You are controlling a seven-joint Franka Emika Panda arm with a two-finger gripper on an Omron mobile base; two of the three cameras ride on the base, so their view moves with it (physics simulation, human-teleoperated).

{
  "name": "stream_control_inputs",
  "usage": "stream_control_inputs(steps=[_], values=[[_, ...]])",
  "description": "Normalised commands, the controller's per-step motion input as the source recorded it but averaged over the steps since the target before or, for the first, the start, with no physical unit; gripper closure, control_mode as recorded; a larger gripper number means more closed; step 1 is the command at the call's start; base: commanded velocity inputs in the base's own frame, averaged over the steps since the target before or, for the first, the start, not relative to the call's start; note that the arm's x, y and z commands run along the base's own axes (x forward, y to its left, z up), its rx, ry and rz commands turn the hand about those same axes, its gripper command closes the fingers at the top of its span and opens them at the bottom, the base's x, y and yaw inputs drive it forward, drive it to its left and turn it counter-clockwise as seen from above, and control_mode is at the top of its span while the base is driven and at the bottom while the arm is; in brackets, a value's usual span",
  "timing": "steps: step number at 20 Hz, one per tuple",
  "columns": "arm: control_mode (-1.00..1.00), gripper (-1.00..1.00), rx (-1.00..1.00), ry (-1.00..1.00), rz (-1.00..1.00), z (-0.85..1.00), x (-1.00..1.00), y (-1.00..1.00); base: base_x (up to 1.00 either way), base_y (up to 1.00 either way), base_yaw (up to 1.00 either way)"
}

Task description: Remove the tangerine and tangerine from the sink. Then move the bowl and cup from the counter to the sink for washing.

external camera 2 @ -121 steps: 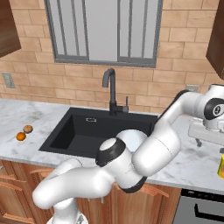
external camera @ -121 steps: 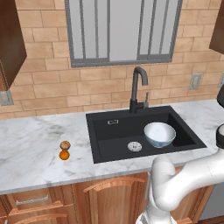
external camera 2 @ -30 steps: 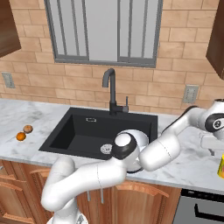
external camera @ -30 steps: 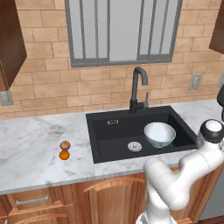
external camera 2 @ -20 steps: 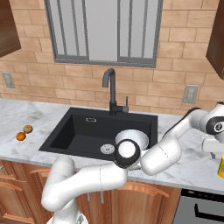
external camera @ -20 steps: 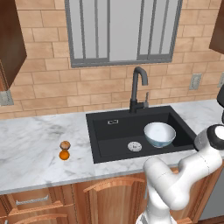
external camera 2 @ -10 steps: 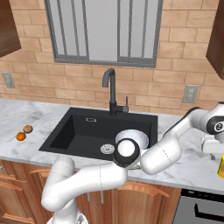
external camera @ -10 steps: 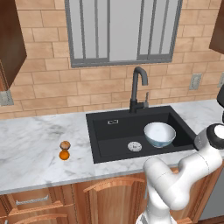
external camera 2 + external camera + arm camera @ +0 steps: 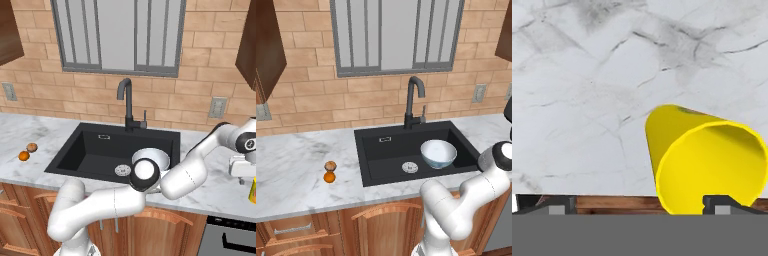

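The two small round tangerines, one duller tan-orange (image 9: 330, 166) and one bright orange (image 9: 329, 177), sit touching one another on the white grey-veined marble counter (image 9: 296, 170), well to the left of the large black rectangular recessed sink (image 9: 386, 155). In the right base view the same pair lie near the counter's left end, the tan one (image 9: 32, 147) behind the bright one (image 9: 23, 156). The wide glossy white bowl with its pale bluish tint (image 9: 438, 153) rests upright inside the basin, at its right side, just beside the round silver drain disc (image 9: 409, 167). A dark curved faucet (image 9: 415, 100) stands behind the basin.

The small yellow cup (image 9: 709, 160) stands on the marble to the right of the sink; a sliver of it shows at the right edge of the right base view (image 9: 253, 191). In the hand view the two-finger gripper (image 9: 640, 204) hovers directly over the cup with its jaws spread wide, one dark fingertip (image 9: 557, 204) off to the side of the cup and the other (image 9: 724, 202) in front of the rim. The tips seem clear of the cup, though contact at the rim cannot be ruled out.
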Motion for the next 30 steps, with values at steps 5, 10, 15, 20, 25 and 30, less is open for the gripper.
stream_control_inputs(steps=[5,10,15,20,25,30], values=[[-1.00,-1.00,0.11,0.00,0.04,0.10,0.00,0.00,0.00,0.00,0.00],[-1.00,-1.00,0.08,0.00,0.06,0.11,0.05,0.00,0.00,0.00,0.00],[-1.00,-1.00,0.06,0.00,0.08,0.11,0.07,0.00,0.00,0.00,0.00],[-1.00,-1.00,0.06,0.00,0.08,0.03,0.09,0.00,0.00,0.00,0.00],[-1.00,-1.00,0.04,0.00,0.05,0.00,0.05,-0.06,0.00,0.00,0.00],[-1.00,-1.00,0.06,-0.03,0.04,0.00,0.02,-0.11,0.00,0.00,0.00]])
